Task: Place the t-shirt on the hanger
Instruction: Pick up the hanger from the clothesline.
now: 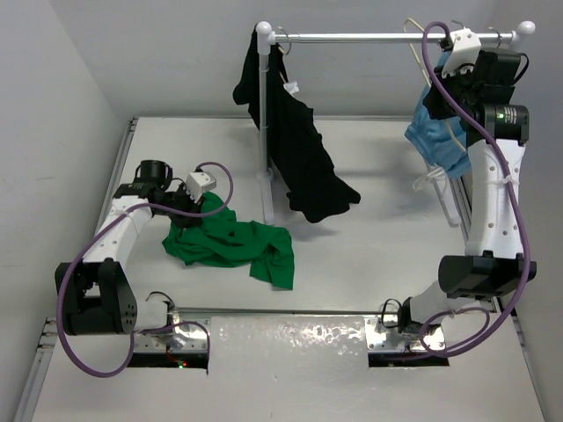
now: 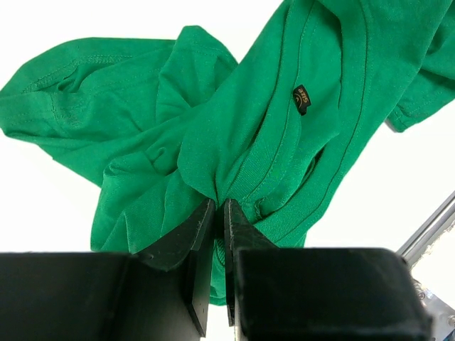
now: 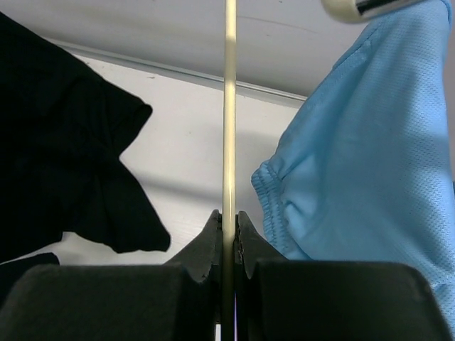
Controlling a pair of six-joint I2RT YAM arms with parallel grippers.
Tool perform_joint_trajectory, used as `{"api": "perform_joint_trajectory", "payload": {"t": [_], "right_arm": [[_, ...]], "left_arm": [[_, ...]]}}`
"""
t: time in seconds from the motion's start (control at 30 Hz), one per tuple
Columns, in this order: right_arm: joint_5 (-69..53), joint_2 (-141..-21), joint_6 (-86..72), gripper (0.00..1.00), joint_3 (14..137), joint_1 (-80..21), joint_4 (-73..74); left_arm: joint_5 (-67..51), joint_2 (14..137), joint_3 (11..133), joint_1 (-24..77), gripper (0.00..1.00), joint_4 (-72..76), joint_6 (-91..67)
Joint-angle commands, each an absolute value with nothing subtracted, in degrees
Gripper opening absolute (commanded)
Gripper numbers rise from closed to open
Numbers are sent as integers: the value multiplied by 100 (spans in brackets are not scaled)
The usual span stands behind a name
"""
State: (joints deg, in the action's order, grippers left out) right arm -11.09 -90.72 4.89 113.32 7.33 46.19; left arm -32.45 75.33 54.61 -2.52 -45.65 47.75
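The bright green t-shirt [image 1: 230, 241] lies crumpled on the white table at the left. My left gripper [image 1: 191, 207] is low over its left end, shut on a fold of the cloth. In the left wrist view the t-shirt [image 2: 284, 106] bunches into the closed jaws of the left gripper [image 2: 219, 204], near a small black label. My right gripper [image 1: 454, 69] is raised to the rail at the far right. In the right wrist view the right gripper [image 3: 229, 215] is shut on a thin cream bar of the hanger [image 3: 229, 106], whose wire [image 1: 413, 44] hook is lifted off the rail.
A metal rail [image 1: 378, 37] on a white post [image 1: 262, 132] crosses the back. A black garment [image 1: 299, 158] hangs at its left end. A light-blue garment [image 1: 440, 141] hangs by the right gripper, close beside the held bar [image 3: 370, 177].
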Motion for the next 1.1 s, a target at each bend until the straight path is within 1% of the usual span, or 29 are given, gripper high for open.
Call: {"api": "perform_joint_trajectory", "payload": {"t": [0.0,0.07,0.17,0.23,0.37,0.47,0.57,0.7,0.87,0.97,1.03,1.07], "right_arm": [[-1248,-8596,422,0,11234,677,3919],[-1344,-8368,439,0,10970,624,3946],[-1424,-7911,501,0,10041,510,3736],[-1415,-7753,518,0,9801,501,3604],[-1459,-7717,571,0,9695,449,3911],[-1476,-7551,545,0,9528,185,4060],[-1547,-6990,466,0,9256,-411,4148],[-1757,-6340,282,0,8948,-668,4201],[-2240,-5740,44,0,8605,-677,3868],[-2785,-5625,-499,0,8429,-712,3534],[-2971,-5651,-676,0,8280,-825,3201],[-2910,-5660,-712,0,8131,-1122,3104]], "left_arm": [[-3401,7347,5484,-176,8,-4447,4782],[-3410,7356,5511,-176,8,-4395,4746],[-3445,7374,5572,-176,8,-4359,4676],[-3437,7435,5633,-167,8,-4394,4676],[-3437,7462,5774,-167,7,-4491,4676],[-3445,7418,5748,-167,7,-4483,4685],[-3366,7418,5757,-176,5,-4474,4632],[-3331,7409,5774,-167,4,-4439,4579],[-3331,7427,5783,-167,4,-4395,4483],[-3305,7436,5818,-167,4,-4395,4456],[-3270,7436,5845,-167,2,-4368,4395],[-3270,7436,5845,-167,2,-4351,4334]]}}
